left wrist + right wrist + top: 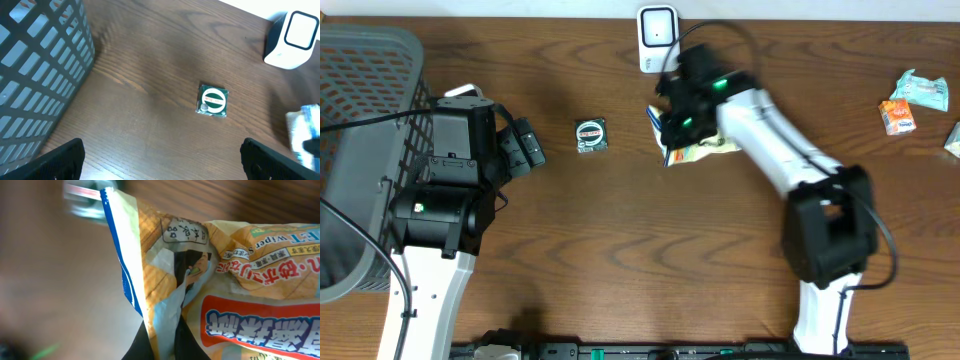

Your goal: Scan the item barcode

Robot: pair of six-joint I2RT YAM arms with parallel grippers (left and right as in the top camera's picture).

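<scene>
Dark brown wood-grain tabletop [620, 250], two arms working over it. Right gripper [672, 126] is clamped on a crinkly yellow-and-orange printed plastic packet [708, 150] with a blue edge. The wrist view shows its dark fingertips [142, 350] pinched together on the film near that blue edge. The packet sits mid-table toward the far side, near the white box-shaped scanner [658, 38] but apart from it. Whether it is lifted or resting on the wood, I cannot tell. Left gripper [527, 146] hangs with jaws spread wide, holding nothing, just beside the grey plastic mesh basket [360, 120]. A small square green packet [590, 135] lies flat between the two grippers. A few small wrapped items [910, 100] lie at the far right, well apart.
</scene>
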